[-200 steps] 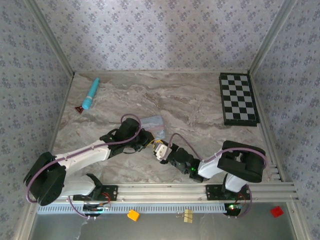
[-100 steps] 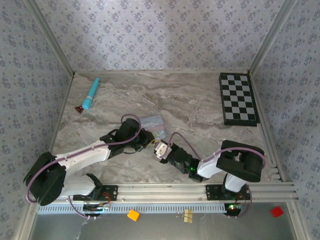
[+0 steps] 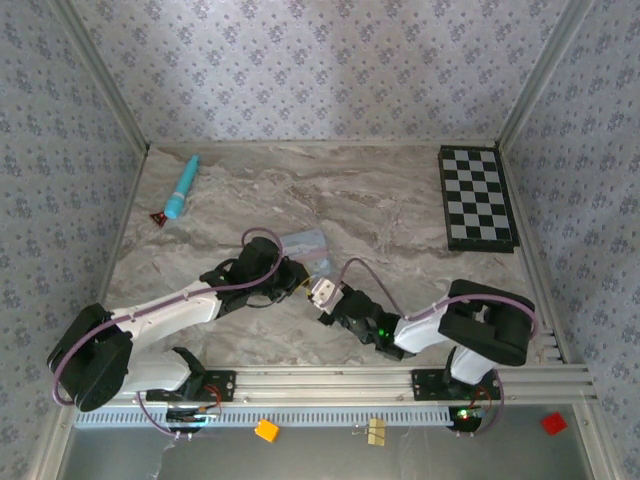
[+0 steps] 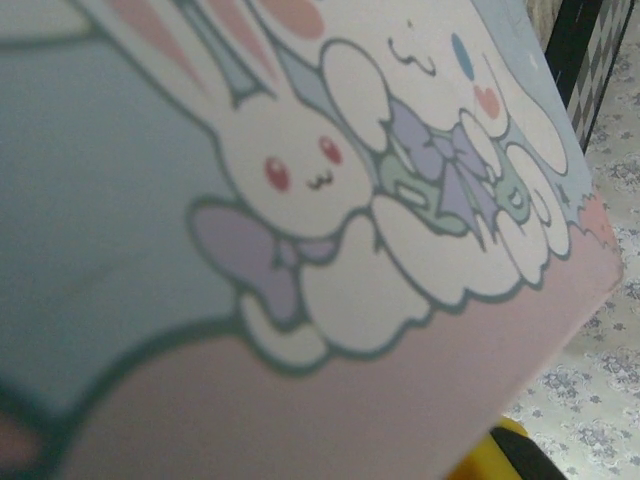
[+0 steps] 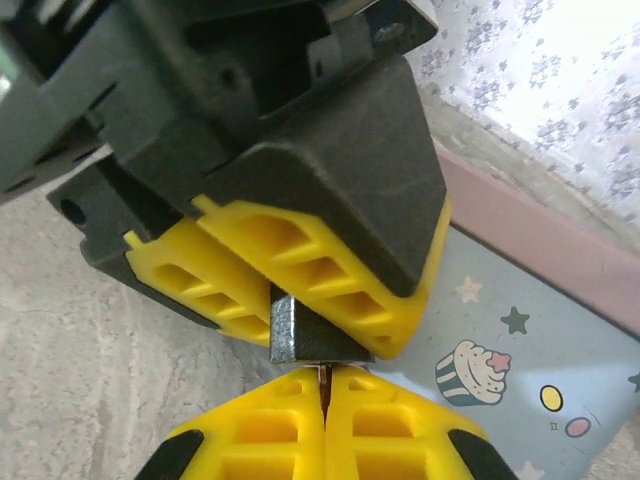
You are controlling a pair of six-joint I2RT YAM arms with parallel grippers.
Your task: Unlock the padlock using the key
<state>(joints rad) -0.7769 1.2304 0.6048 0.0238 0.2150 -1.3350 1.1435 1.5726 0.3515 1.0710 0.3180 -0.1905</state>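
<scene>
In the right wrist view the padlock [image 5: 312,335], a tiny black block with a grey metal face, is clamped between the yellow fingers [image 5: 320,265] of my left gripper [image 3: 299,284]. My right gripper [image 5: 325,378] sits directly under it, jaws pressed together on a thin sliver of metal, the key [image 5: 323,371], whose tip meets the padlock's underside. From above, the two grippers meet tip to tip near mid-table, the right gripper [image 3: 319,292] just right of the left. In the left wrist view the pale blue cartoon-printed tin [image 4: 300,200] lies very close, with a yellow fingertip [image 4: 505,452] at the bottom.
The pale blue tin [image 3: 306,243] is tilted up just behind the grippers. A chessboard [image 3: 478,198] is at the back right, and a teal tube [image 3: 182,187] with a small red piece [image 3: 158,216] at the back left. Patterned walls enclose the marble table [image 3: 380,200].
My right gripper's jaws have closed fully and it has shifted slightly toward the left gripper. The left arm has not moved.
</scene>
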